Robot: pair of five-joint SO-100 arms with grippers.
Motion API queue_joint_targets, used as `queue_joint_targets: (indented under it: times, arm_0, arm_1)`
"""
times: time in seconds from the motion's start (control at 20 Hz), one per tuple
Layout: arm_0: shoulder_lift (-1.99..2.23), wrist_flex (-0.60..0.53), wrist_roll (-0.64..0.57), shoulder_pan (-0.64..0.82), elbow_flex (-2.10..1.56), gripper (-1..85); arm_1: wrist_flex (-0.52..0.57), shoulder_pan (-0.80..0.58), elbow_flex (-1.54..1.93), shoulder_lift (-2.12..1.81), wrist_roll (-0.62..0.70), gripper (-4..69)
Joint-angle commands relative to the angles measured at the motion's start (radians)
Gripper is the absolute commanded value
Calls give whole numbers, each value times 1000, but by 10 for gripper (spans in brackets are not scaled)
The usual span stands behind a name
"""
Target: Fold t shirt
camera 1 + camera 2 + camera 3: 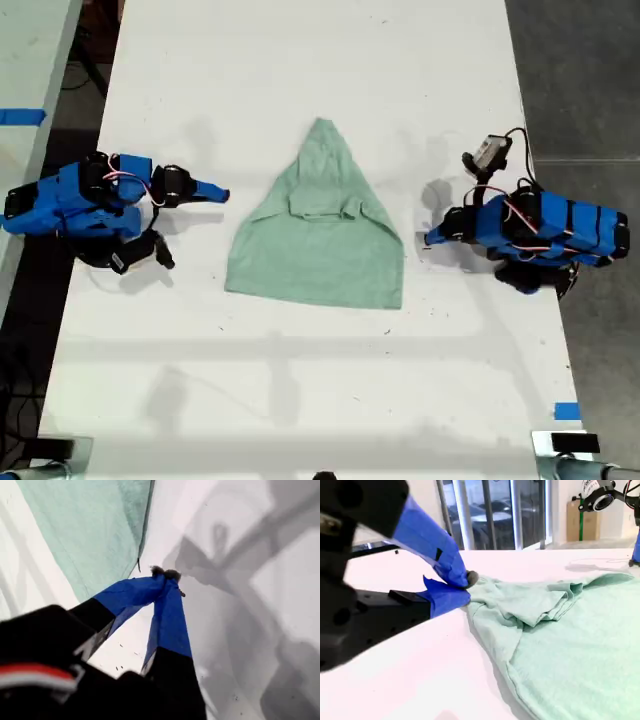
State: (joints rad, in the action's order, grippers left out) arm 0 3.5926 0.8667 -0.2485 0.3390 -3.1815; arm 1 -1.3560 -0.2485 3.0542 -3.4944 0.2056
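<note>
Folding looks partway done: the t shirt [318, 240], sides turned in to a taper, lies mid-desk [300, 80] between my first tool [167, 575] and my second tool [466, 582], both clenched empty just beside it, so next, I judge, each must open and pinch an edge.

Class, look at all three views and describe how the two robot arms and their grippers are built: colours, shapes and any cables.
Both arms are bright blue plastic shells with black motor blocks and thin red and white cables. My first gripper has two tapering blue fingers on black mounts, with dark tips. My second gripper is likewise blue on black, with a dark tip.
</note>
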Motion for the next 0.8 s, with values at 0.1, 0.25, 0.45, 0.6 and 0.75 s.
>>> queue_joint_targets:
  times: [0.1, 0.25, 0.45, 0.6, 0.75]
  arm_0:
    - [8, 6, 9, 11, -9, -2]
    - [8, 6, 9, 9, -9, -2]
    - [8, 6, 9, 11, -9, -2]
    - [8, 6, 9, 11, -9, -2]
    - [8, 8, 9, 11, -9, -2]
  arm_1:
    - [9, -3, 14, -12, -14, -22]
    - [9, -3, 12, -12, -8, -22]
    - [5, -6, 11, -12, -6, -22]
    - [5, -8, 11, -12, -6, -22]
    - [5, -8, 11, -12, -6, -22]
